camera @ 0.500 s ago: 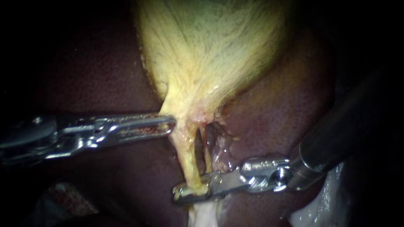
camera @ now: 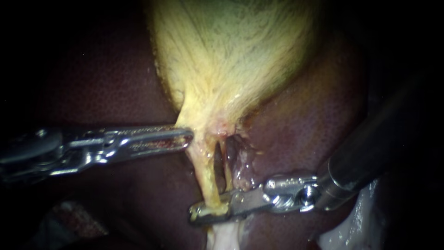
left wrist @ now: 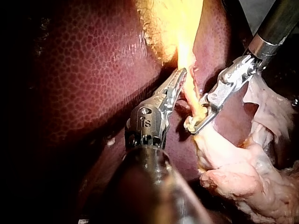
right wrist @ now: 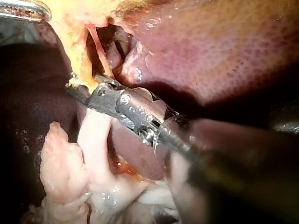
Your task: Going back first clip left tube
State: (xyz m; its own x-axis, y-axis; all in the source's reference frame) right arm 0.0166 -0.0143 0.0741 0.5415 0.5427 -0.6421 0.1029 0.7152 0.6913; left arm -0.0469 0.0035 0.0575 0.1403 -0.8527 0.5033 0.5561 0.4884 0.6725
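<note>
Your left instrument (camera: 187, 136), endoscope view: slotted steel jaws lie together, tip touching the gallbladder (camera: 231, 55) neck. Your right instrument (camera: 209, 212) has its jaws clamped across the left tube (camera: 206, 178) at its near end. The tube's a yellow, fibrous cord, long axis far-to-near, leaning slightly right, w/ a thinner strand (camera: 227, 172) just right of it. The liver (camera: 314, 115) is dark and pebbled. L wrist view: the tube runs past your left tip into the right jaws, w/ pale lumpy fat (left wrist: 233, 163) nearer. R wrist view: the jaws grip the tube's end.
</note>
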